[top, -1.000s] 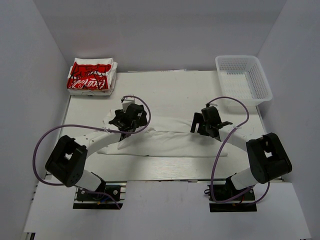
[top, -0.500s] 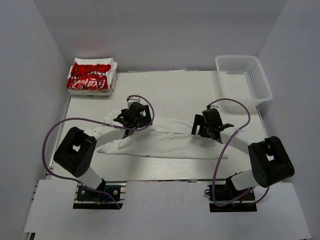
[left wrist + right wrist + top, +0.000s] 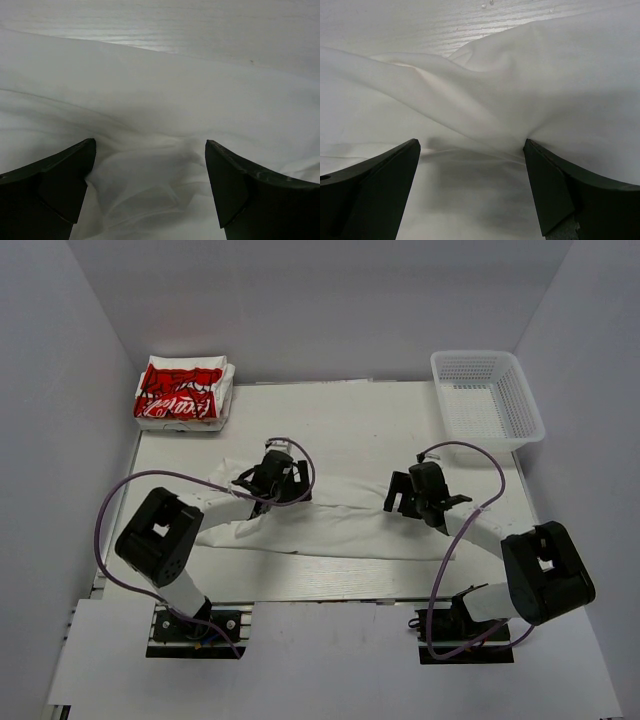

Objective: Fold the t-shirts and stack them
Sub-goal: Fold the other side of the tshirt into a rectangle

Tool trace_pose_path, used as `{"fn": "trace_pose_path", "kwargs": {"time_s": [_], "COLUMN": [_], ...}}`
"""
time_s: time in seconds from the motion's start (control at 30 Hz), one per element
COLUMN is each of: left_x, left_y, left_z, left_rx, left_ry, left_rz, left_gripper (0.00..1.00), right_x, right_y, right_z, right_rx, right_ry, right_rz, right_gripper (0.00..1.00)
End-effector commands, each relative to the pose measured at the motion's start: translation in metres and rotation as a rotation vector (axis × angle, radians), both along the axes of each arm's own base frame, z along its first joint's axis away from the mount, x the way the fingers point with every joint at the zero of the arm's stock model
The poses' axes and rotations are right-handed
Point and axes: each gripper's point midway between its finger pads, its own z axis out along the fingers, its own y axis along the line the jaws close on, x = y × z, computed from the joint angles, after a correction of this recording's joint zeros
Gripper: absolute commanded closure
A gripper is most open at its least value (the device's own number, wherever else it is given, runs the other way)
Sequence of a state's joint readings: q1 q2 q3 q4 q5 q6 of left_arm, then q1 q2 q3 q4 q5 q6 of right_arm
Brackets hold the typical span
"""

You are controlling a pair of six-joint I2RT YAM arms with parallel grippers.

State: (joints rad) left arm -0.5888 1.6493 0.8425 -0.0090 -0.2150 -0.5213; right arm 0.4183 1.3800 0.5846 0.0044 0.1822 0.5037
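A plain white t-shirt (image 3: 345, 522) lies rumpled across the middle of the table. My left gripper (image 3: 272, 478) is open just above its left part; the left wrist view shows creased white cloth (image 3: 150, 165) between the spread fingers (image 3: 60, 185). My right gripper (image 3: 418, 492) is open over the shirt's right part; the right wrist view shows a fold of the cloth (image 3: 485, 115) ahead of the spread fingers (image 3: 555, 190). A folded stack of t-shirts with a red print (image 3: 182, 393) sits at the far left corner.
A white plastic mesh basket (image 3: 487, 397) stands at the far right corner. Purple cables (image 3: 130, 496) loop from both arms. White walls close the table on three sides.
The left gripper has moved a little to the right and lower onto the white shirt. The left arm has stretched further in. The shirt lies about as before.
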Motion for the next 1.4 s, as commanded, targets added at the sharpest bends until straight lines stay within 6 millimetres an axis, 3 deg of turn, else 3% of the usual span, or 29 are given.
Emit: {"fn": "trace_pose_path", "kwargs": {"time_s": [0.0, 0.03, 0.07, 0.17, 0.2, 0.23, 0.3, 0.33, 0.4, 0.47, 0.6, 0.7, 0.77, 0.8, 0.83, 0.9, 1.03, 1.07, 1.1, 1.27, 1.37], "left_x": [-0.027, -0.035, -0.058, -0.097, -0.105, -0.122, -0.134, -0.137, -0.136, -0.134, -0.142, -0.132, -0.118, -0.108, -0.101, -0.091, -0.075, -0.071, -0.070, -0.061, -0.041], "left_y": [-0.037, -0.043, -0.054, -0.071, -0.075, -0.077, -0.077, -0.077, -0.059, -0.043, -0.035, -0.017, 0.007, 0.015, 0.024, 0.037, 0.054, 0.050, 0.051, 0.066, 0.075], "left_z": [0.011, 0.011, 0.008, 0.009, 0.022, 0.022, 0.038, 0.062, 0.068, 0.088, 0.108, 0.088, 0.067, 0.066, 0.049, 0.041, 0.013, 0.012, -0.003, -0.039, -0.047], "left_rx": [-0.172, -0.207, -0.278, -0.366, -0.411, -0.423, -0.449, -0.466, -0.398, -0.346, -0.349, -0.271, -0.198, -0.161, -0.117, -0.028, 0.085, 0.078, 0.108, 0.168, 0.183], "left_ry": [0.023, 0.031, 0.085, 0.167, 0.163, 0.189, 0.173, 0.111, 0.095, 0.042, -0.019, -0.014, 0.021, 0.007, 0.051, 0.065, 0.107, 0.112, 0.152, 0.233, 0.245], "left_rz": [-0.165, -0.204, -0.274, -0.394, -0.403, -0.426, -0.441, -0.453, -0.371, -0.323, -0.346, -0.242, -0.066, -0.003, 0.087, 0.188, 0.321, 0.334, 0.338, 0.419, 0.478], "left_gripper": [0.00, 0.00, 0.00, 0.00, 0.00, 0.00, 0.00, 0.00, 0.00, 0.00, 0.00, 0.00, 0.00, 0.00, 0.00, 0.00, 0.00, 0.00, 0.00, 0.00, 0.00], "right_x": [-0.024, -0.024, -0.024, -0.024, -0.024, -0.025, -0.026, -0.025, -0.026, -0.025, -0.023, -0.022, -0.020, -0.020, -0.013, -0.019, -0.011, -0.007, -0.003, 0.009, 0.015], "right_y": [-0.006, -0.005, -0.005, -0.005, -0.005, -0.006, -0.008, -0.009, -0.011, -0.013, -0.014, -0.018, -0.020, -0.022, -0.023, -0.034, -0.048, -0.048, -0.045, -0.032, -0.025], "right_z": [-0.017, -0.017, -0.016, -0.014, -0.013, -0.013, -0.013, -0.009, -0.008, -0.006, -0.002, 0.001, 0.009, 0.010, 0.021, 0.021, 0.033, 0.034, 0.032, 0.014, 0.000], "right_rx": [0.004, 0.005, 0.004, 0.006, 0.002, 0.001, 0.001, -0.001, -0.003, -0.009, -0.009, -0.023, -0.037, -0.044, -0.039, -0.086, -0.152, -0.152, -0.146, -0.144, -0.136], "right_ry": [0.086, 0.085, 0.082, 0.080, 0.075, 0.076, 0.074, 0.058, 0.052, 0.042, 0.029, 0.029, 0.025, 0.027, 0.000, 0.028, -0.009, -0.019, -0.017, 0.009, 0.043], "right_rz": [-0.008, -0.008, -0.005, -0.001, 0.000, 0.000, -0.006, -0.012, -0.016, -0.030, -0.041, -0.057, -0.072, -0.079, -0.090, -0.137, -0.176, -0.178, -0.164, -0.085, -0.063], "right_gripper": [0.10, 0.10, 0.10, 0.10, 0.10, 0.10, 0.10, 0.10, 0.10, 0.10, 0.10, 0.10, 0.10, 0.10, 0.10, 0.10, 0.10, 0.10, 0.10, 0.10, 0.10]}}
